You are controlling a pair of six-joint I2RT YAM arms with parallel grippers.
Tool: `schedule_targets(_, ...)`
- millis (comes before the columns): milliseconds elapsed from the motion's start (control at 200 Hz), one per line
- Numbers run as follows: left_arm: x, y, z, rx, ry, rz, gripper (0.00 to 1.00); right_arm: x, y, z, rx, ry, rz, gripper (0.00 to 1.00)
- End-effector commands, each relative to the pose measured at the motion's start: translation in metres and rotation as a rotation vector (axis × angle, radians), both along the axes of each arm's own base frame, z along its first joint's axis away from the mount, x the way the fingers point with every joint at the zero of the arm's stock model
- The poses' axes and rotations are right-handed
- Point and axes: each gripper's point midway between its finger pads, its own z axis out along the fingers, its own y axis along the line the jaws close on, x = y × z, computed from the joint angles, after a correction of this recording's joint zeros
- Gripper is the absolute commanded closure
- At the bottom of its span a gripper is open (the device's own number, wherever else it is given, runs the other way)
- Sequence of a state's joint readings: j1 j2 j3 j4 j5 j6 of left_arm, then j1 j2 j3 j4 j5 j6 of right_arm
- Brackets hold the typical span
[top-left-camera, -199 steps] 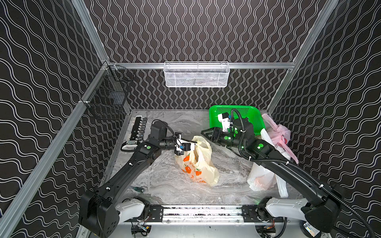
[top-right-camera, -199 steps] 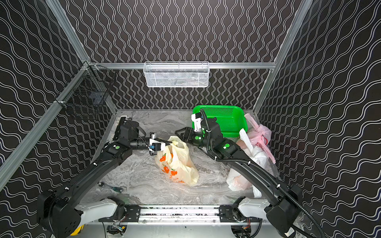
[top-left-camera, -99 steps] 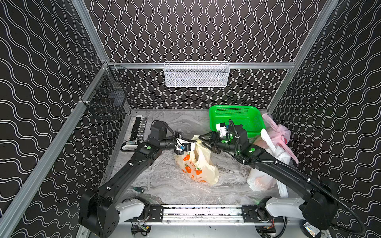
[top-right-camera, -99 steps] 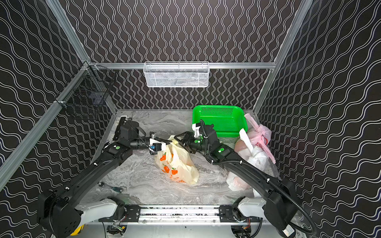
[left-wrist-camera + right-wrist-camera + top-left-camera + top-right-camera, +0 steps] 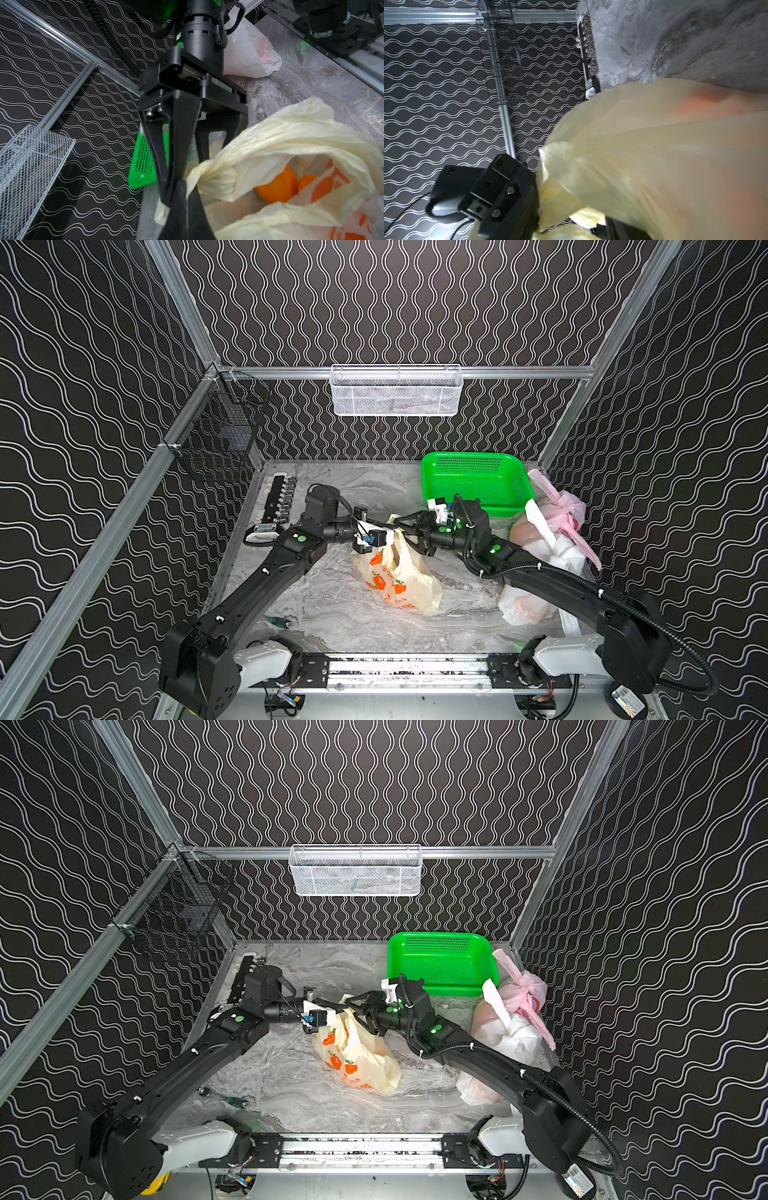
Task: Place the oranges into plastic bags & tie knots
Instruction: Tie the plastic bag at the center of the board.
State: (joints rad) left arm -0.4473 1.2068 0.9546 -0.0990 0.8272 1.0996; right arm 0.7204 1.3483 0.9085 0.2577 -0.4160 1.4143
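Both arms meet at the pale yellow bag with orange prints [image 5: 405,580], sitting just below the centre of the frame in both top views on the marble tabletop [image 5: 332,614]. The left gripper [image 5: 185,187] is pinched tight on the bag's bunched handle [image 5: 216,178], twisted into a rope right at the tips. Through the open mouth, lower right in the left wrist view, two oranges [image 5: 278,187] sit inside.

The right gripper [image 5: 409,537] comes in from the opposite side with its jaws apart, straddling the top of the bag. Whether a pad is touching plastic I can't tell; the right wrist view is mostly blurred yellow film.

By my reading this is the knot-tying step on the last bag. The pink bag [image 5: 561,510] and white bag [image 5: 528,605] lie at the right edge, the pink one looking knotted, and the green basket [image 5: 469,456] at upper right shows no fruit.

The dangers:
- The two sets of fingers sit almost tip to tip, so closing off-line could strike the other gripper rather than catch film.
- A hard pull could slip the twisted handle out of the pinch or tear the thin plastic.
- The mouth gapes, so tipping the bag could roll an orange out.
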Motion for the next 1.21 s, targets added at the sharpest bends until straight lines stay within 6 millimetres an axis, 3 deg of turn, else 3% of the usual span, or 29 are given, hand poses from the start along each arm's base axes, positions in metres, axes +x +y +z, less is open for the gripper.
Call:
schedule_targets(0, -0.002, -0.002, -0.001, -0.007, 0.005, -0.009, 1.00, 0.002, 0.003, 0.028, 0.064, -0.056, -0.004, 0.54)
schedule_targets(215, -0.001, -0.003, 0.002, -0.007, 0.002, -0.020, 1.00, 0.003, -0.004, 0.030, 0.030, -0.079, -0.033, 0.67)
schedule_targets(480, -0.002, -0.004, 0.005, -0.014, -0.002, -0.030, 1.00, 0.005, -0.003, 0.021, -0.026, -0.082, -0.020, 0.65)
schedule_targets(686, -0.004, -0.005, 0.004, -0.018, 0.004, -0.040, 1.00, 0.007, -0.002, 0.021, -0.040, -0.096, -0.024, 0.79)
schedule_targets(821, -0.008, -0.004, 0.003, -0.021, 0.019, -0.042, 1.00, 0.008, -0.005, 0.022, -0.054, -0.131, -0.030, 1.00)
schedule_targets(896, -0.010, -0.003, 0.005, -0.023, 0.043, -0.038, 1.00, 0.008, -0.004, 0.023, -0.068, -0.153, -0.020, 1.00)
schedule_targets(1016, -0.016, 0.000, 0.018, -0.069, 0.086, -0.011, 0.65, 0.007, -0.009, 0.016, -0.099, -0.158, -0.030, 1.00)
schedule_targets(1026, -0.017, 0.000, 0.019, -0.073, 0.090, -0.010, 0.61, 0.007, -0.009, 0.016, -0.100, -0.159, -0.029, 1.00)
schedule_targets(1046, -0.019, 0.001, 0.021, -0.078, 0.095, -0.009, 0.43, 0.006, -0.009, 0.015, -0.105, -0.158, -0.026, 1.00)
schedule_targets(1081, -0.021, 0.003, 0.023, -0.082, 0.107, 0.000, 0.31, 0.006, -0.012, 0.013, -0.115, -0.158, -0.033, 1.00)
schedule_targets(1201, -0.029, 0.010, 0.030, -0.074, 0.138, 0.028, 0.23, 0.007, -0.014, 0.014, -0.124, -0.176, -0.044, 1.00)
